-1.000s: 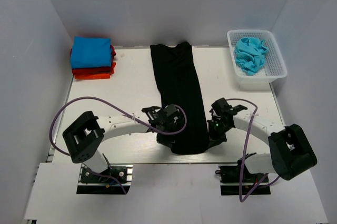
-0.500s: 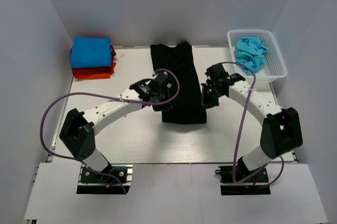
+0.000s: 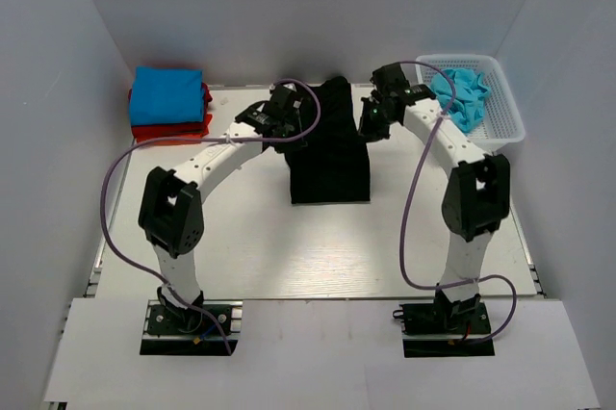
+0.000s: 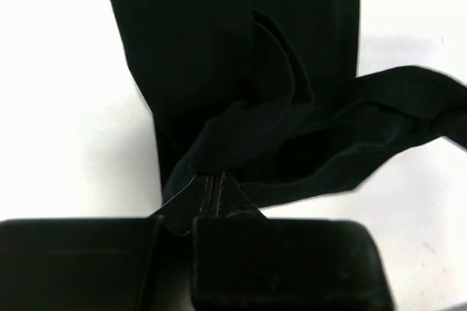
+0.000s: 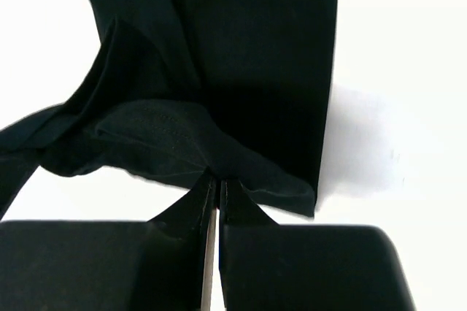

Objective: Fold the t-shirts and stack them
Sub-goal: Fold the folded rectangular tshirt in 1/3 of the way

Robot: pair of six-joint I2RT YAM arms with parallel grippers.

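2 pairs of jaws, both pressed together on cloth.

Left wrist view: the left gripper (image 4: pixel 210 183) closes at lower centre of frame, pinching a bunched edge of the black t-shirt (image 4: pixel 219 48). From the pinch, a raised fold runs out to the right edge of frame, above the flat layer behind it.

Right wrist view: the right gripper (image 5: pixel 217 185) pinches a seamed edge at lower centre. Its fold drapes away to the left edge of frame.

Top view: both grippers sit at upper centre, 1 at each side of the shirt. The left arm (image 3: pixel 207 155) arcs up from its base at lower left. The right arm (image 3: pixel 452 155) rises almost straight from lower right, then bends left at the top. Both are stretched far out.

The black t-shirt is a dark rectangle at upper centre of the table (image 3: pixel 241 246), its lower edge straight.

Top view only: a blue t-shirt (image 3: pixel 166 94) tops the red t-shirts (image 3: pixel 168 133) at upper left. A turquoise t-shirt (image 3: pixel 462 97) lies crumpled in the white basket (image 3: pixel 510 126) at upper right, near the right wrist. The wrist views show only black cloth on white table.
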